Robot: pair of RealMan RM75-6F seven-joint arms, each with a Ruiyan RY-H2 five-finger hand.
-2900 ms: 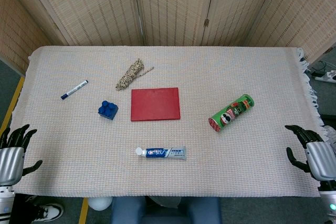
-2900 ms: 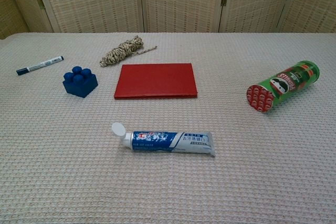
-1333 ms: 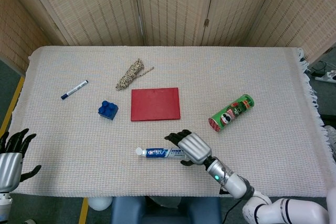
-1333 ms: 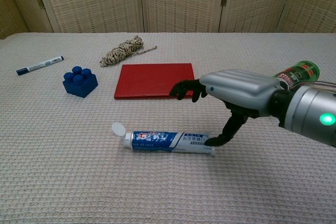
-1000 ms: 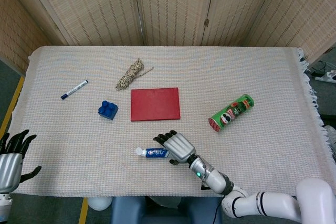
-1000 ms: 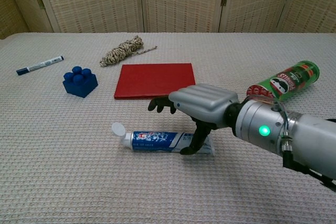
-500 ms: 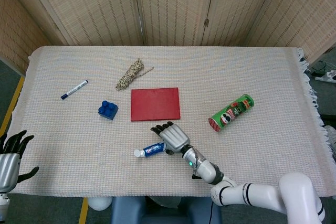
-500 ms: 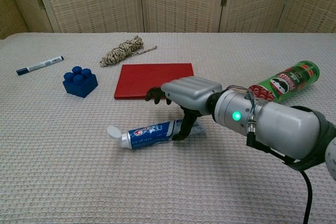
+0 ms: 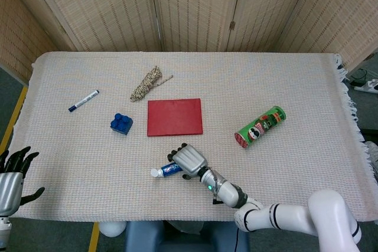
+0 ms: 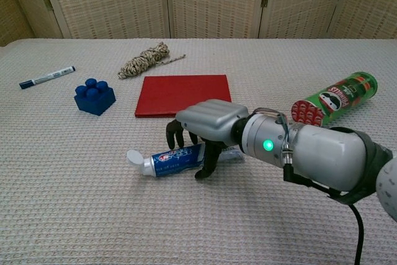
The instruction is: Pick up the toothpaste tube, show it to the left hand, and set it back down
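The toothpaste tube [image 9: 166, 170] [image 10: 166, 161] is white and blue and lies near the table's front middle, white cap to the left, tail end flat on the table under my right hand. My right hand [image 9: 188, 160] [image 10: 209, 122] is over the tube's right half, not yet gripping it, fingers curled down behind it and thumb in front. The tube's tail shows past the hand in the chest view. My left hand [image 9: 12, 180] hovers off the table's front left corner, holding nothing, fingers spread. The chest view does not show it.
A red book [image 9: 175, 117] [image 10: 183, 95] lies just behind the right hand. A blue block [image 9: 121, 123] [image 10: 94, 97], a marker [image 9: 83, 100] [image 10: 46, 77] and a rope bundle [image 9: 146, 83] [image 10: 144, 60] are at the back left. A green chips can [image 9: 260, 126] [image 10: 335, 100] lies on the right.
My right hand came in from the right, settled over the tube and set its open fingers around it. The tube turned and its tail swung toward the back. The left hand stayed still.
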